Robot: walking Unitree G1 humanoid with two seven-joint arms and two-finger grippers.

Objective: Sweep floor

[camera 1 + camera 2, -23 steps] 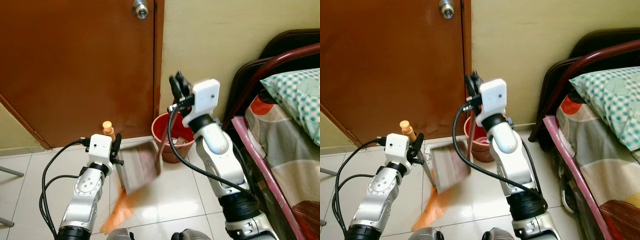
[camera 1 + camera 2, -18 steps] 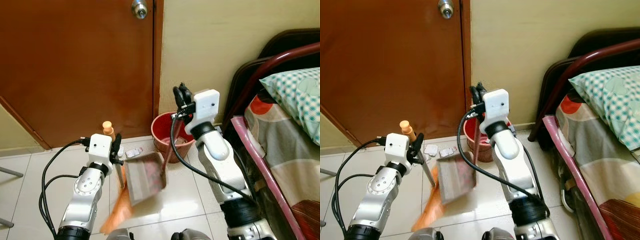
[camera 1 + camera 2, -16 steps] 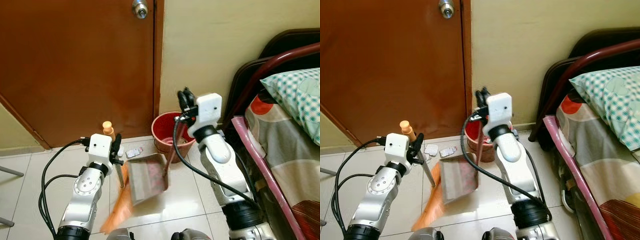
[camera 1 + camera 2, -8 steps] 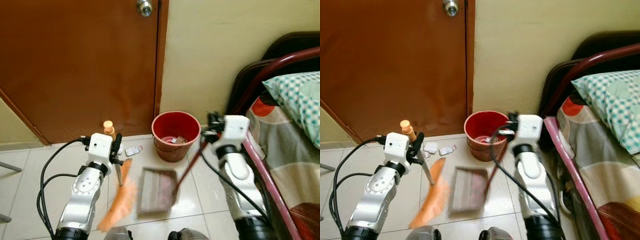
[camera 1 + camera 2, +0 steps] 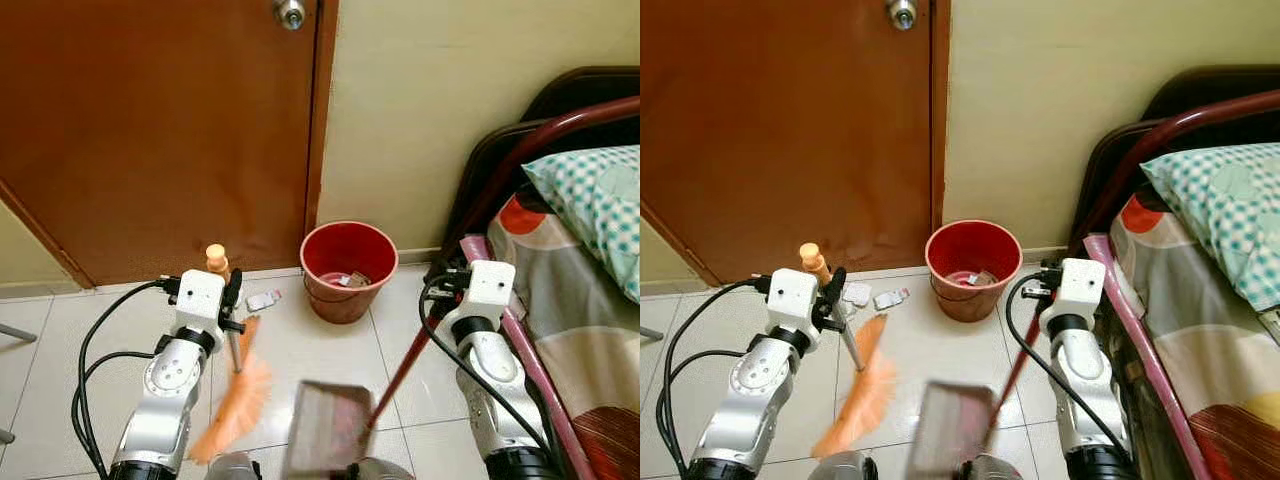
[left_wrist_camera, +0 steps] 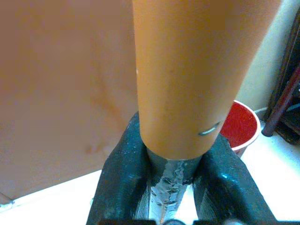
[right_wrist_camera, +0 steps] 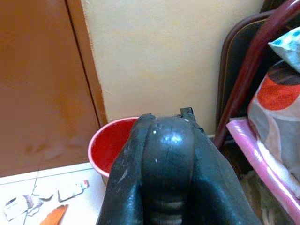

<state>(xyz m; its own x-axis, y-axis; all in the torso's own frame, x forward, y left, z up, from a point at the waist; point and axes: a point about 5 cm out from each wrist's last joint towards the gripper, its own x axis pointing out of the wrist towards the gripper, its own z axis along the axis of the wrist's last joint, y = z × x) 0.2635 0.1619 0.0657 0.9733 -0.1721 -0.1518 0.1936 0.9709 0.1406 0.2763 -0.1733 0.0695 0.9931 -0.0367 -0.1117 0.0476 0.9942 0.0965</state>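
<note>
My left gripper (image 5: 232,302) is shut on the broom's silver shaft (image 6: 171,174), just under its orange cap (image 5: 214,256). The orange bristles (image 5: 236,408) rest on the tiles below it. My right gripper (image 5: 438,290) is shut on the dustpan's red handle (image 5: 396,374). The brown dustpan (image 5: 326,442) hangs low near my feet, well back from the red bucket (image 5: 348,270). A few small white scraps of litter (image 5: 263,300) lie on the floor between the broom and the bucket. More scraps lie inside the bucket.
A brown door (image 5: 150,130) and a cream wall (image 5: 430,100) close off the far side. A bed with a dark red frame (image 5: 520,150) and patterned bedding (image 5: 580,300) stands close on my right. Pale tiles (image 5: 310,350) spread between bucket and dustpan.
My right arm has swung down and back, carrying the dustpan from beside the bucket's rim to the floor near my feet. The broom bristles shifted slightly. The left arm stayed put.
</note>
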